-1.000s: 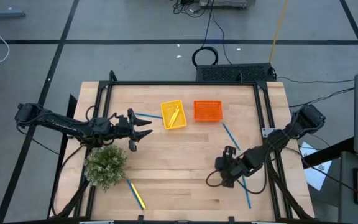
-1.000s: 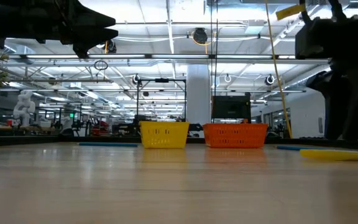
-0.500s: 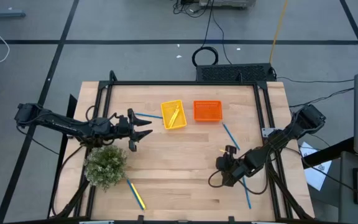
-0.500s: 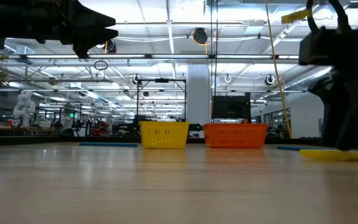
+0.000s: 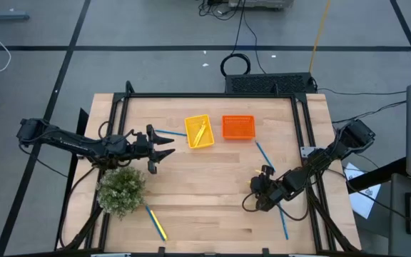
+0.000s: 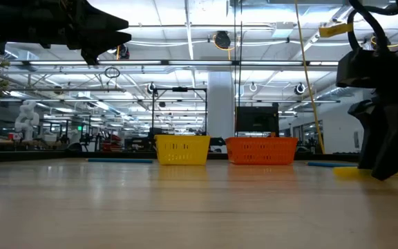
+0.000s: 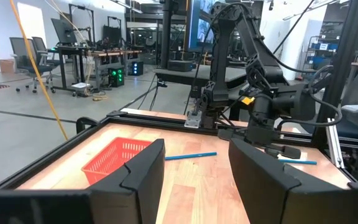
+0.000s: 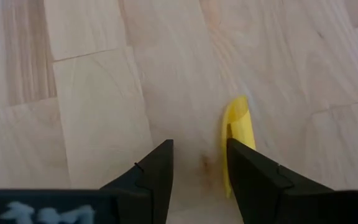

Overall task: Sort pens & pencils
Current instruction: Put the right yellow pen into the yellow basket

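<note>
A yellow pencil lies in one basket [image 5: 199,121]; pens [image 5: 264,155] lie loose on the table [image 5: 205,193] — sorting barely begun. My right tool [image 8: 199,163], parted, descends beside a pencil [image 8: 238,138]; left tool [image 5: 164,147] hovers released.

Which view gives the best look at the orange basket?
The high view: the orange basket shows whole from above, beside the yellow basket at the table's far edge. The low view shows only its side wall; the left wrist view shows most of it; the right wrist view misses it.

Yellow basket [image 5: 199,132], orange basket [image 5: 237,127]
</note>
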`<state>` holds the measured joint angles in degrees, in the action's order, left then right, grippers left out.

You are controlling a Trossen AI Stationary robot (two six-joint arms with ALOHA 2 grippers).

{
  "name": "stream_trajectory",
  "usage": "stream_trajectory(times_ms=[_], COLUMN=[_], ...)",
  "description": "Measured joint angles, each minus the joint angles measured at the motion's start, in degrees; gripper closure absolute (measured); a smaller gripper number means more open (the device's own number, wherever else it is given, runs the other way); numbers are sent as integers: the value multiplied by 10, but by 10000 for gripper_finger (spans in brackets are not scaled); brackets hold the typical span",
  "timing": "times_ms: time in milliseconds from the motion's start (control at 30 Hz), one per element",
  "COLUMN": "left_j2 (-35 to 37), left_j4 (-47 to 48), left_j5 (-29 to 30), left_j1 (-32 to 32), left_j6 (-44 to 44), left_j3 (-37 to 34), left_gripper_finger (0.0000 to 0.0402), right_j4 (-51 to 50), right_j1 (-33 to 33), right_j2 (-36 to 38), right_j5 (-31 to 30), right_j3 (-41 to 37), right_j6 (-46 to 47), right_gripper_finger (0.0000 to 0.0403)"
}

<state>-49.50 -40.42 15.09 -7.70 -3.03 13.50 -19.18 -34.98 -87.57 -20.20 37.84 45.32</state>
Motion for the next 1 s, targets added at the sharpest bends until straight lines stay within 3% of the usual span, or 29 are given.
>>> stream_trajectory(times_ms=[133,333,700,1000], left_j2=[0,0,0,0], left_j4=[0,4,4,4], left_j5=[0,0,0,0], left_j1=[0,0,0,0], left_j6=[0,0,0,0], left_j3=[0,0,0,0], left_gripper_finger=[218,218,218,218], right_j4=[0,7,13,82], right_j1=[1,1,2,30], right_j2=[0,-1,6,71], right_j5=[13,20,19,-19], right_j3=[-10,-25,-17,-13], right_j6=[5,8,33,-54], right_gripper_finger=[290,390,402,402])
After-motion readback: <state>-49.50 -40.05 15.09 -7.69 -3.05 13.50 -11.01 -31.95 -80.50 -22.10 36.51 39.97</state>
